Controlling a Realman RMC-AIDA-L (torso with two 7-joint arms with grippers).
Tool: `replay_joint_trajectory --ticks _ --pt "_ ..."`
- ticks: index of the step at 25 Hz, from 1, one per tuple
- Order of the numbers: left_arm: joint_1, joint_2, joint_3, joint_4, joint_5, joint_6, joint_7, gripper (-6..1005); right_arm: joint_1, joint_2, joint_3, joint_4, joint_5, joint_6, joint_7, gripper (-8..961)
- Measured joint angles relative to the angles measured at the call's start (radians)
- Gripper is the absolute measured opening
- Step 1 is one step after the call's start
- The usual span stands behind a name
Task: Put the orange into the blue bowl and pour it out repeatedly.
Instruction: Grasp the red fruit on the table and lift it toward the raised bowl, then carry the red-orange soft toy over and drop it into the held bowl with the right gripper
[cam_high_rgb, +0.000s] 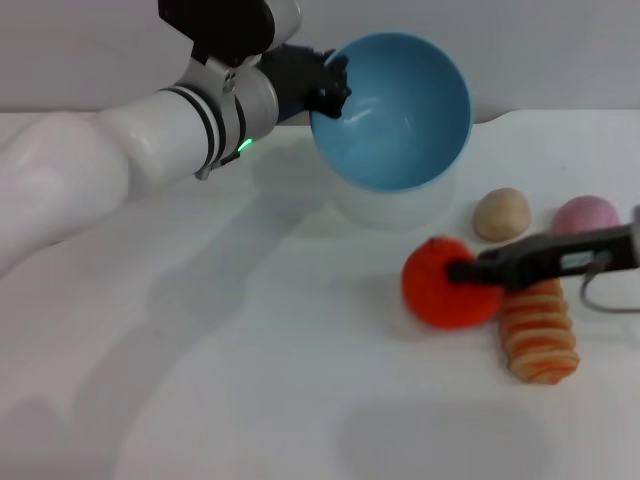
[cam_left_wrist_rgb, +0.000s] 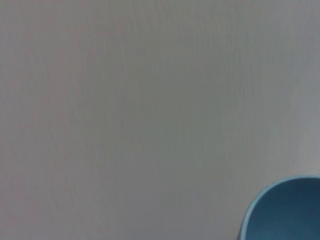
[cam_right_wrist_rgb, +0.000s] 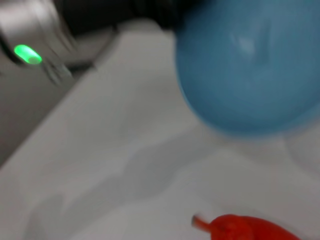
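The striped bread roll (cam_high_rgb: 539, 345) lies nearest the head camera, down at about 4 o'clock on the white table (cam_high_rgb: 250, 380). Just past it, above its top end, is the orange (cam_high_rgb: 449, 283) — held up off the table, not in the bowl.

The right gripper (cam_high_rgb: 468, 271) reaches in from 3 o'clock, low and flat, with its dark tip right at the orange's side. It has closed on the fruit and is carrying it; the tip is small and dark against the orange.

The left gripper (cam_high_rgb: 328, 92) comes in from 10 o'clock and holds the blue bowl (cam_high_rgb: 395, 110) by its rim, pinched tight. The bowl is up in the air at about 12 o'clock, tipped on its side so its open mouth faces the camera, and it is empty. It is held that way to take the orange, which must go in next.

A tan ball (cam_high_rgb: 500, 214) and a pink ball (cam_high_rgb: 587, 216) sit at about 2 o'clock, just behind the right gripper. They are not part of the job.
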Motion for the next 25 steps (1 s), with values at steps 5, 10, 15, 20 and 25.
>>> replay_joint_trajectory --ticks 5,10,15,20,25 --pt "-0.007 0.004 -0.063 -0.008 0.014 0.139 -0.005 0 -0.057 -0.002 0.063 -0.240 0.098 -0.145 0.001 73" --pt "-0.030 0.004 -0.124 0.002 0.058 0.307 -0.033 -1 -0.054 -0.003 0.166 -0.397 0.154 -0.265 0.017 39" --pt "-0.055 0.003 -0.154 0.019 0.148 0.456 -0.129 -1 -0.056 -0.001 0.174 -0.435 0.179 -0.262 0.019 26" --pt "-0.036 -0.001 -0.124 0.084 0.155 0.495 -0.141 -1 -0.026 -0.005 0.152 -0.293 0.154 -0.203 -0.043 24" --pt "-0.031 0.000 -0.112 0.095 0.156 0.499 -0.143 -1 -0.013 -0.006 0.125 -0.186 0.108 -0.100 -0.085 25"
